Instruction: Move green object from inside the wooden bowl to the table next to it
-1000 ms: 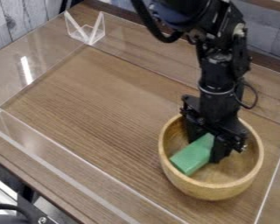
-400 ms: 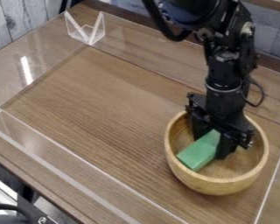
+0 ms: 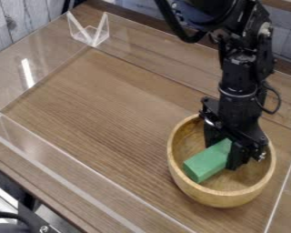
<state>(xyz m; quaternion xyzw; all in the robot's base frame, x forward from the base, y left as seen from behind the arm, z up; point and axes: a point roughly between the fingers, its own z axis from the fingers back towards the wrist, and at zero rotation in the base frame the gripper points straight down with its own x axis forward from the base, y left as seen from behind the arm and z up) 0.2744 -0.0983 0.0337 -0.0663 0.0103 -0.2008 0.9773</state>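
Gripper (image 3: 235,148) points down into the wooden bowl (image 3: 206,191), jaws partly open w/ the green object (image 3: 206,163) between them. Firm hold can't be told; block's lower end rests in the bowl.

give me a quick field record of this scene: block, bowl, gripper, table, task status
block: green block lying tilted inside the bowl
bowl: wooden bowl near the table's right front corner
gripper: gripper pointing down into the bowl at the block's far end; grip cannot be told
table: wood-grain table with clear walls
task status: block not yet out of the bowl
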